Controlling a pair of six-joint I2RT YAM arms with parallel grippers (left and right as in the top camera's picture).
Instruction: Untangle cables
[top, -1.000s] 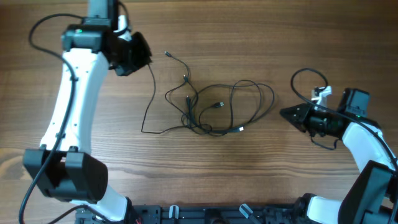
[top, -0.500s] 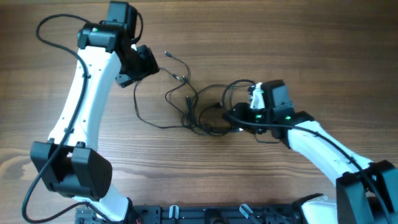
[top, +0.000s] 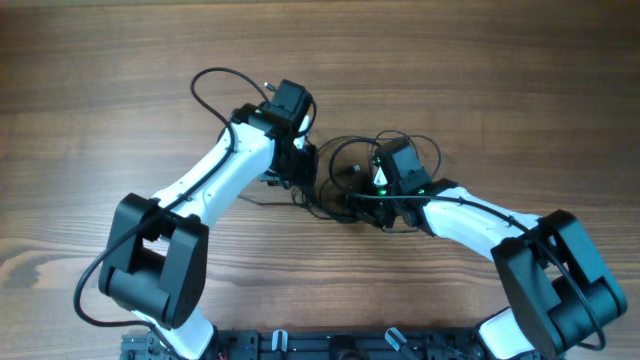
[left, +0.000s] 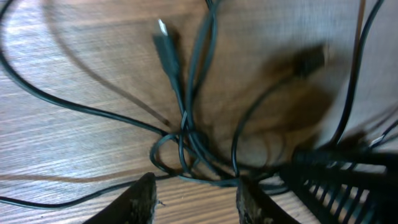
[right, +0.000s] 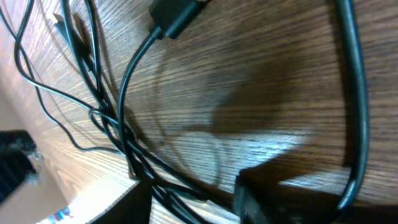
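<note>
Several thin black cables (left: 185, 132) lie knotted at the middle of the wooden table (top: 500, 80). My left gripper (left: 196, 198) hangs partly open just over the knot, gripping nothing; my right gripper (right: 193, 202) is likewise parted, strands running past its fingers.

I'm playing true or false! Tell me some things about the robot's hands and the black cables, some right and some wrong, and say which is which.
1. The cables lie on a wooden table. True.
2. The cables are bright red. False: they are black.
3. The left hand and the right hand are both down at the tangle. True.
4. The left hand's fingers are squeezed shut. False: they stand apart, with cables running past their tips.
5. One plug with a shiny tip lies near the top of the left wrist view. True.
</note>
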